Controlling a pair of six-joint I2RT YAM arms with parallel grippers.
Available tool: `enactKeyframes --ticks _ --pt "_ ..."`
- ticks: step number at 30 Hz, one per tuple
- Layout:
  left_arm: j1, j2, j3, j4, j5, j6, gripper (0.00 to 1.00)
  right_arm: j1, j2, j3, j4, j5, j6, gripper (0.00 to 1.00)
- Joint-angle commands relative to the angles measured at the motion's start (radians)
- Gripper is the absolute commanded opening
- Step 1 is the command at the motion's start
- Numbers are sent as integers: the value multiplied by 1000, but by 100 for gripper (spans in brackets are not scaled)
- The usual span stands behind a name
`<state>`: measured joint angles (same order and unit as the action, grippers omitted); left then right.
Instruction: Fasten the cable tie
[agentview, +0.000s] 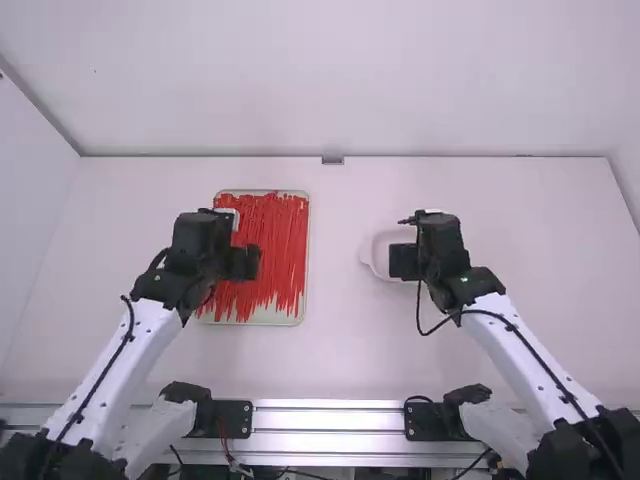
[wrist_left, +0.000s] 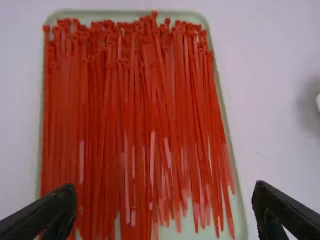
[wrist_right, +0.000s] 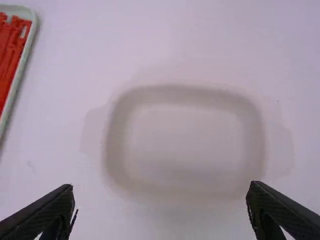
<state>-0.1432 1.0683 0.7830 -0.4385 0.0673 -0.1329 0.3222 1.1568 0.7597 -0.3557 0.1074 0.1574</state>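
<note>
The left gripper (wrist_left: 162, 200) hovers, fingers spread wide and holding nothing, over the red cable ties (wrist_left: 135, 125) heaped in a pale tray (wrist_left: 238, 212) on the table (agentview: 500, 200), while the right gripper (wrist_right: 160, 195), equally agape, hangs above a white dish (wrist_right: 185, 140) nearby.
</note>
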Motion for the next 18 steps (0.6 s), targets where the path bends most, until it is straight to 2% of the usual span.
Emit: enactKeyframes --ticks 1,5,10,14,18 --pt "-13 27 39 -4 18 -19 94 10 -70 -4 -17 -2 18 94" --pt "-18 57 53 -15 51 -24 97 19 -126 -1 -44 -65 22 97" --pt "-19 77 59 -19 49 -26 99 24 -172 -10 -67 -63 26 99" --pt "-19 80 60 19 153 40 99 25 -195 -20 -45 -61 82 99" --pt "-27 80 60 52 78 -16 99 25 -196 -20 20 -58 161 99"
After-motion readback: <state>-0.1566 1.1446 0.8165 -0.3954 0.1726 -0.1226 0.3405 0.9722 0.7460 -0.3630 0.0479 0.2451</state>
